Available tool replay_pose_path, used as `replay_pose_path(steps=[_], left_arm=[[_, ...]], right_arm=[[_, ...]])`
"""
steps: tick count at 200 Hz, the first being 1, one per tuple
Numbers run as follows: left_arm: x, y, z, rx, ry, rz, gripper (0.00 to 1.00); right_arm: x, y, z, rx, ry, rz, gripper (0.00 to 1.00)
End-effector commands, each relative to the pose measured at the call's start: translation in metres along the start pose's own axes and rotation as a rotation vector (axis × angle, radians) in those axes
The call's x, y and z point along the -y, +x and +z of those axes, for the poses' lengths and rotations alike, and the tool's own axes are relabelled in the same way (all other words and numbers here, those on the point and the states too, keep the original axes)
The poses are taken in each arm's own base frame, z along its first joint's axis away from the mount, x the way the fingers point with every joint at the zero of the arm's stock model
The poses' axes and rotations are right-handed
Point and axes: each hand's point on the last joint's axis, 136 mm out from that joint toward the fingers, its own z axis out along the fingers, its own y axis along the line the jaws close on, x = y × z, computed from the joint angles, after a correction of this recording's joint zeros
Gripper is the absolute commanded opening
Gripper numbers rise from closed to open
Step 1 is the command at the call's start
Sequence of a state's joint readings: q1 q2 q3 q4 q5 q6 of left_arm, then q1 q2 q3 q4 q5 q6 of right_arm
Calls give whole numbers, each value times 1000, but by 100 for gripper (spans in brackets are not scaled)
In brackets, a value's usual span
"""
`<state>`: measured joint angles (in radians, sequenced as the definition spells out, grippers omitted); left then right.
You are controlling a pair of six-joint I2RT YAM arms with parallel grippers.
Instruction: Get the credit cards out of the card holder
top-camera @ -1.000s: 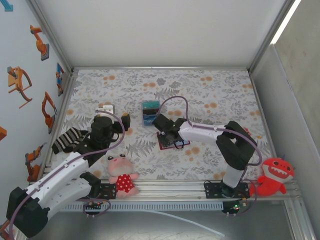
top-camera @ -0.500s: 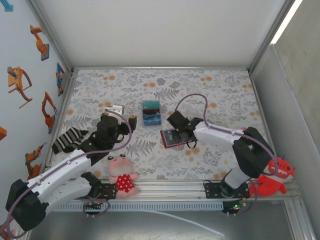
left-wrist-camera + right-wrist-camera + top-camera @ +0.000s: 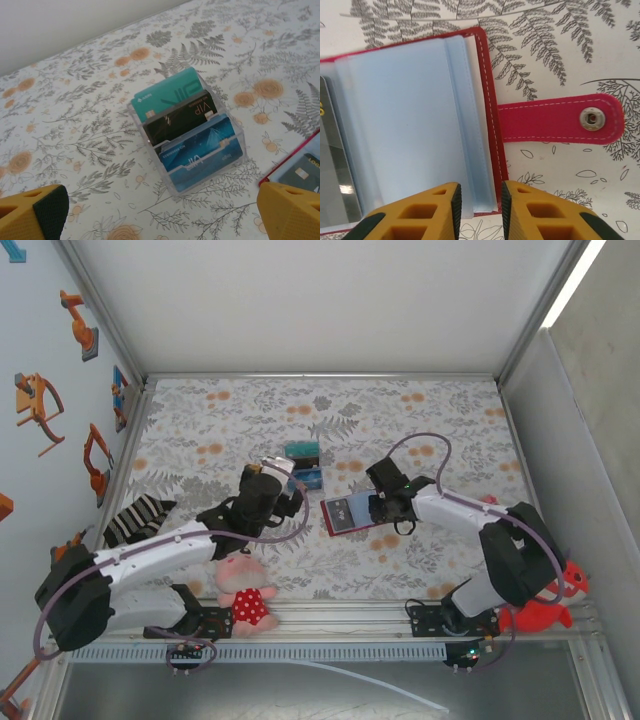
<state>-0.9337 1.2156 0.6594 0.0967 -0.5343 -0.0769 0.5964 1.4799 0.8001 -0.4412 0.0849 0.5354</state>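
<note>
- The card holder (image 3: 348, 513) is lying open on the tabletop (image 3: 440, 420), its snap tab (image 3: 560, 120) reaching out to one side. A grey card (image 3: 334, 160) is sitting in a clear pocket.
- The right hand (image 3: 481, 194) is hanging at the holder's edge with its fingers close together. I cannot tell whether it is pinching anything.
- The left hand (image 3: 162, 212) is standing spread wide before a clear stand (image 3: 170, 186), which is holding the credit cards (image 3: 200, 150) upright.
- A pink plush toy (image 3: 243, 592), a red plush (image 3: 545, 612) and a striped sock (image 3: 135, 518) are lying near the arms' bases, well apart from the holder.
</note>
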Motion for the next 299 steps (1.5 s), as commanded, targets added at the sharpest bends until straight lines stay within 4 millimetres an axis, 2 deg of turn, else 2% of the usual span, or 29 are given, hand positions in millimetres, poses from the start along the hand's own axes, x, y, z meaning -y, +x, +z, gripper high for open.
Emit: replay_pose_path(steps=[1,24,53,90,126,205,299], left_arm=[[11,-13,5,16,6,-2,97],[18,-4,14,-14,13,-34,97],[19,6,22,-55,-11,-48,97],[9,13,27,-87,-63,-92,97],[12,20,33,-124,-62,-72,97],[42,44,58,-223,22,12,97],[70,68,79,-298,62,104,97]], right_arm=[[-3,-8,-12,41,-52,43,26],[-14,-14,-22,54,-116,45,25],[-42,-19,-28,40,-255,21,23],[-57,-21,-15,-8,-305,5,23],[-74,-22,-3,-50,-376,2,22],[-85,-16,11,-111,-423,3,18],[-79,-6,24,-148,-388,12,18]])
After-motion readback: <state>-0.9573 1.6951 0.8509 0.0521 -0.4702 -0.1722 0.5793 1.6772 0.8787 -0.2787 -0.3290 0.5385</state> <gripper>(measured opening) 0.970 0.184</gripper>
